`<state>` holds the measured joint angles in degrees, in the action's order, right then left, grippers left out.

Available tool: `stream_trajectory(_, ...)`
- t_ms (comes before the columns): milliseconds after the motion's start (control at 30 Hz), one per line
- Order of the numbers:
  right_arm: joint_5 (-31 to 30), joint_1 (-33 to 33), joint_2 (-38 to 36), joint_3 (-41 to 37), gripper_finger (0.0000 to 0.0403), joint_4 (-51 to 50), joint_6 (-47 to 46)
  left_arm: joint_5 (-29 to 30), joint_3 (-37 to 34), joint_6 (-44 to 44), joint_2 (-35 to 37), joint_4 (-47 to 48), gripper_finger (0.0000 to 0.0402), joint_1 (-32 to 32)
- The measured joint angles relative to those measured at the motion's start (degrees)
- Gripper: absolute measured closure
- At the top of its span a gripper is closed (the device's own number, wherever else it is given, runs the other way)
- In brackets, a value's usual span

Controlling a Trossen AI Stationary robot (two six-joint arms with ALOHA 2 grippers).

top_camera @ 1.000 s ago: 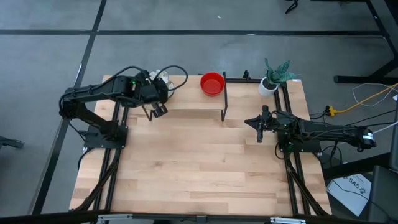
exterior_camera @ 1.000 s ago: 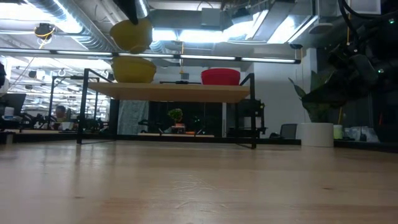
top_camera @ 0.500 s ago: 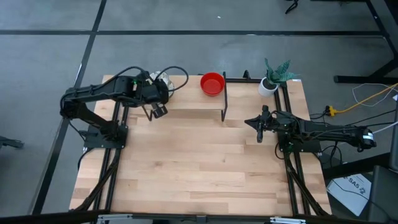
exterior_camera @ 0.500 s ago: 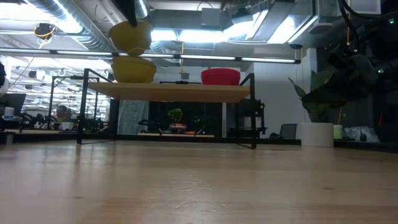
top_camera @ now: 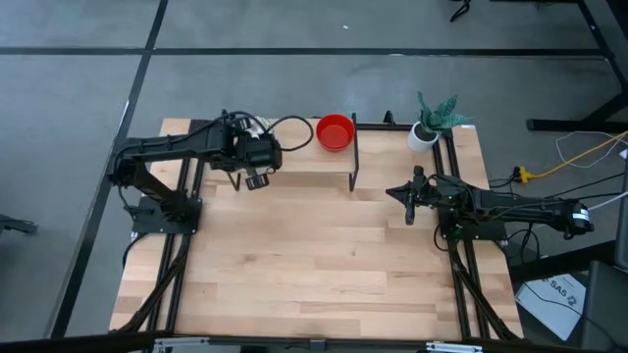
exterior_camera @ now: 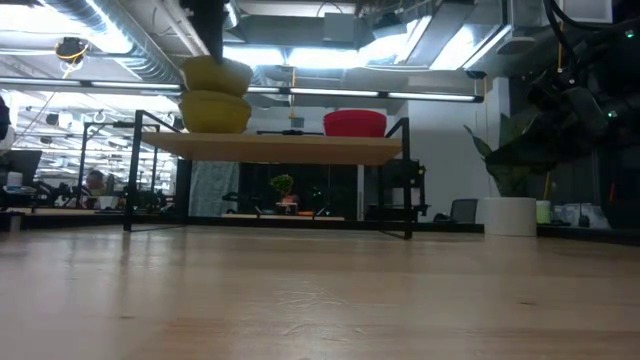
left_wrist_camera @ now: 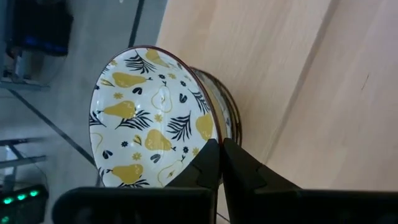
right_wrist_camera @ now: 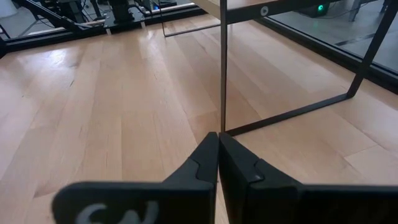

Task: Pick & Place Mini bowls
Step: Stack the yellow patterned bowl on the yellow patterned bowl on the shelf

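My left gripper (left_wrist_camera: 219,155) is over the left end of the raised shelf (exterior_camera: 280,148), shut on a white mini bowl with yellow pears and dark leaves (left_wrist_camera: 152,118). That bowl leans tilted on a stack of like bowls (left_wrist_camera: 227,109), which stands on the shelf. In the low view the tilted bowl (exterior_camera: 216,76) sits on the stack (exterior_camera: 213,110). A red mini bowl (top_camera: 335,131) stands at the shelf's right end. My right gripper (top_camera: 408,201) hovers shut at the table's right side, touching nothing. My left gripper pinches the patterned bowl's rim (left_wrist_camera: 210,138) between its two fingers, one finger (left_wrist_camera: 208,163) on the inner side and one on the outer side. It comes from above (exterior_camera: 208,40). The bowl is tilted, its underside on the stack below.
A white pot with a green plant (top_camera: 424,132) stands at the table's far right corner. The shelf's black metal legs (right_wrist_camera: 222,68) rise close in front of my right gripper. Bare wooden table (top_camera: 314,265) spreads out on the near side of the shelf.
My left gripper has moved down and a little toward the table's right, still shut on the patterned bowl. The bowl, held clear above the stack a second ago, now rests tilted on it.
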<state>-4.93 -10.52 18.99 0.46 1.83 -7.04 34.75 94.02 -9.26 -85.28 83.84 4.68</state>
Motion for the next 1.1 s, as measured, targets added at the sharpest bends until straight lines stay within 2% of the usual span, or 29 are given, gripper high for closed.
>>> stream_trajectory(333,0.0,0.0,0.0,0.0,0.0389,0.0,0.0,-1.4,0.0,1.1,-0.3,0.7,0.0398,3.8)
stream_trajectory(767,0.0,0.0,0.0,0.0,0.0389,0.0,0.0,-7.6,0.0,3.2,-0.3,-0.1,0.0398,9.3)
stream_trajectory(1100,0.0,0.0,0.0,0.0,0.0389,0.0,0.0,-10.9,0.0,7.0,-0.6,-2.8,0.0398,11.0)
